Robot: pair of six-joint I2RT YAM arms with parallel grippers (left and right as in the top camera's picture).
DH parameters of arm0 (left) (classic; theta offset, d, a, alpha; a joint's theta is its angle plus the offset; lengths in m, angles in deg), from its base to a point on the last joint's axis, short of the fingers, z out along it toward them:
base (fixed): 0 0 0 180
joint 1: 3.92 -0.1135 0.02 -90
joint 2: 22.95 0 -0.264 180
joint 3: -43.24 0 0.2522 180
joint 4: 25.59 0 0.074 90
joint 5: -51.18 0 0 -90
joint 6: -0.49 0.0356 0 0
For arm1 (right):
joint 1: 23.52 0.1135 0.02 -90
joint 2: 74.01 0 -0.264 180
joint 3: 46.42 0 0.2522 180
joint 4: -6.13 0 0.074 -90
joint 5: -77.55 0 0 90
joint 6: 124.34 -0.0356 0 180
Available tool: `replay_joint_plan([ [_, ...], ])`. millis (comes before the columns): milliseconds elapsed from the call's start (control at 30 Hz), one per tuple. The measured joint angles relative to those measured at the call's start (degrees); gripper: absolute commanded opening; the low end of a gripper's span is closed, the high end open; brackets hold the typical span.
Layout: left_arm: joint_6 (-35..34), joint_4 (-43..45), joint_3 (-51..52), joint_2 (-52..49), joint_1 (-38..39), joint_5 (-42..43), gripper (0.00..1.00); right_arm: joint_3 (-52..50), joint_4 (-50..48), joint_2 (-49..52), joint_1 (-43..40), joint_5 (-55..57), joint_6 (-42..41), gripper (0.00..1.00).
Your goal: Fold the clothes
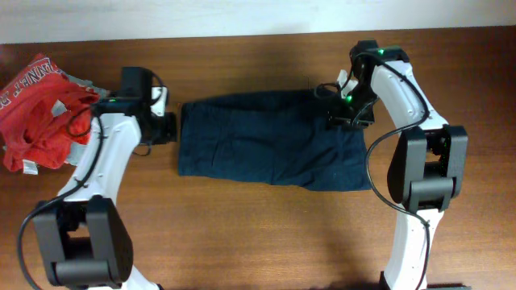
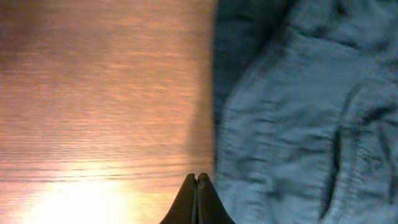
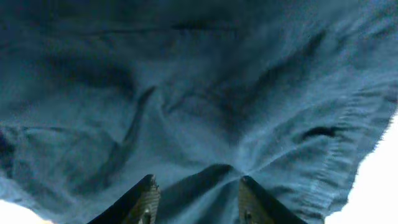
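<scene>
The right gripper (image 3: 198, 194) sits closest to the right wrist camera. Its two fingers (image 3: 144, 202) point down onto the clothes (image 3: 205, 93). The jaws stand partly apart, at a medium width. A raised pucker of navy fabric rises between them, and creases radiate from it. Whether the pads actually pinch this pucker cannot be told. A stitched hem of the clothes runs beside the gripper, toward the right of that view.

In the left wrist view, the left gripper (image 2: 197, 198) is fully closed, finger against finger, with nothing visible between them. Its tips rest just off the edge of the clothes (image 2: 298, 124), over bare wood. Seams and a folded band of fabric lie just beside the tips.

From overhead, the clothes (image 1: 266, 149) lie spread flat near the middle of the table (image 1: 242, 234), forming a wide, roughly rectangular shape. The long side runs from arm to arm.

- Left gripper (image 1: 171, 125): at the short edge of the clothes nearest the left arm, toward the far corner.
- Right gripper (image 1: 348, 113): over the opposite end of the clothes, on the fabric near the far corner.
- Red printed garment (image 1: 40, 113): crumpled, well apart from the clothes, beyond the left arm.
</scene>
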State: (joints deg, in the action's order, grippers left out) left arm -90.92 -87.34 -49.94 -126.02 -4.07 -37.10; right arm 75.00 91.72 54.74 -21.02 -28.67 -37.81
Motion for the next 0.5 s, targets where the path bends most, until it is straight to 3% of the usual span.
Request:
replay_joint_plan([
  [500,0.26,2.14,0.0,-5.73,-2.23,2.58,0.01,-10.62,-10.19,-0.42,-3.61,2.01,-0.22,0.38],
])
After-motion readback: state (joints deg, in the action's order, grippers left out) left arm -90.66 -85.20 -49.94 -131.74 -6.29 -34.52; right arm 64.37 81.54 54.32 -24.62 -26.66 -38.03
